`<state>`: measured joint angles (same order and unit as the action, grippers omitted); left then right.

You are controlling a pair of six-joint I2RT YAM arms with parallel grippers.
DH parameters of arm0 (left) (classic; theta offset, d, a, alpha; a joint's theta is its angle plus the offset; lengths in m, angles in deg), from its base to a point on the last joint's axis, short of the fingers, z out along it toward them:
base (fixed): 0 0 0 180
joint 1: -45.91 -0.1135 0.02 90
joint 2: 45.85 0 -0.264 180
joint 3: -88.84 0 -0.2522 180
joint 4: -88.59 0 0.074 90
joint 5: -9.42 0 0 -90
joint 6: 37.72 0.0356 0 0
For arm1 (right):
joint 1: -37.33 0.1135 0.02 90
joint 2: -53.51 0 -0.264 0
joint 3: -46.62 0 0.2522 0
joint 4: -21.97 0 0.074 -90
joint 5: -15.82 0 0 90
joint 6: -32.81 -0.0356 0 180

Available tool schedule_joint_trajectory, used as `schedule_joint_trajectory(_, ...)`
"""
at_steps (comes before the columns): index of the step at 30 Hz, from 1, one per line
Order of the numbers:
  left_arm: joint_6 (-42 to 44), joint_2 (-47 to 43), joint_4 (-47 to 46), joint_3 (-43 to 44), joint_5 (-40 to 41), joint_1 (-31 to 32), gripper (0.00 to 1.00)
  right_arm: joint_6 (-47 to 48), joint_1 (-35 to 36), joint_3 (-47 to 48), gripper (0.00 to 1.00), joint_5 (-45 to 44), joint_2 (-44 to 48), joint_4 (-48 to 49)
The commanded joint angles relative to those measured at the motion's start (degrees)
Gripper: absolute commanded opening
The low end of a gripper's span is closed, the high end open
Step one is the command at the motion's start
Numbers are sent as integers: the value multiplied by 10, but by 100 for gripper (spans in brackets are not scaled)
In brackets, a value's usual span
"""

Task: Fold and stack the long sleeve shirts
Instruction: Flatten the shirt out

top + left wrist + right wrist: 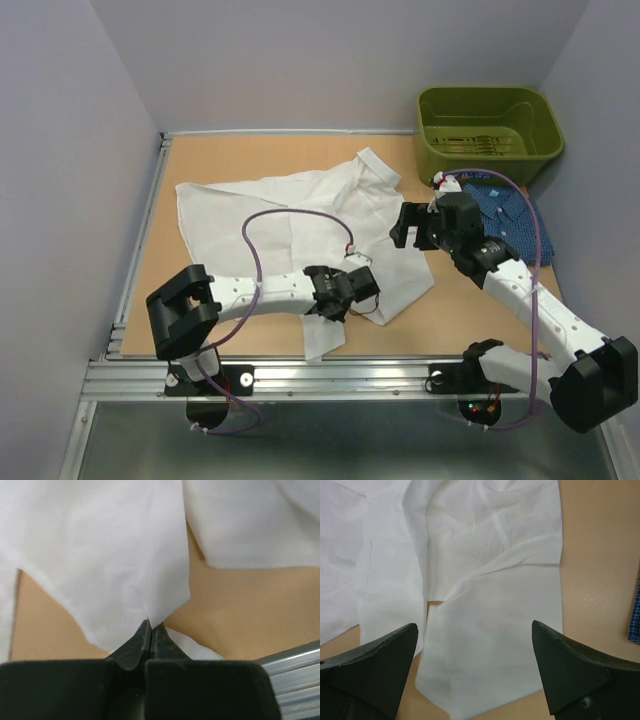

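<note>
The white long sleeve shirt [290, 215] lies spread and rumpled across the middle of the table. My left gripper [352, 288] sits low at its near edge. In the left wrist view its fingertips [151, 626] are shut on a pointed corner of the white cloth [100, 555]. My right gripper [406, 230] hovers over the shirt's right side, and its wrist view shows it [474, 630] open wide above a flat white panel [490, 645] with nothing between the fingers. The dark blue patterned shirt [508, 208] lies at the right, partly under the right arm. A sliver of the blue shirt [635, 625] shows at the right wrist view's edge.
An olive-green plastic bin [488, 130] stands at the back right corner, just behind the blue shirt. Grey walls close in the wooden table [250, 158] on three sides. A metal rail [300, 375] runs along the near edge, close to the left gripper.
</note>
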<state>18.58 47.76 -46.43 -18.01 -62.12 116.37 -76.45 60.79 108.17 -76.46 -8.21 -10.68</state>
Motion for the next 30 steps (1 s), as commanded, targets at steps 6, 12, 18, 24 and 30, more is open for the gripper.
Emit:
schedule_joint_trajectory(6, 256, -29, 105, 362, 213, -286, 0, 18, -2, -4, 100, -14, 24, 17)
schedule_joint_trajectory(12, 369, 148, -70, 701, 339, -475, 12, 8, -2, 7, 100, 4, 25, 18)
schedule_joint_trajectory(18, 367, 202, -193, 744, 312, -537, 81, -5, -2, -1, 100, 19, 40, 17)
schedule_joint_trajectory(24, 291, 115, -183, 529, 234, -537, 91, -12, -2, -25, 100, 34, 25, 16)
schedule_joint_trajectory(30, 176, -14, -160, 285, 71, -528, 92, -57, -2, -46, 100, -11, 0, -11)
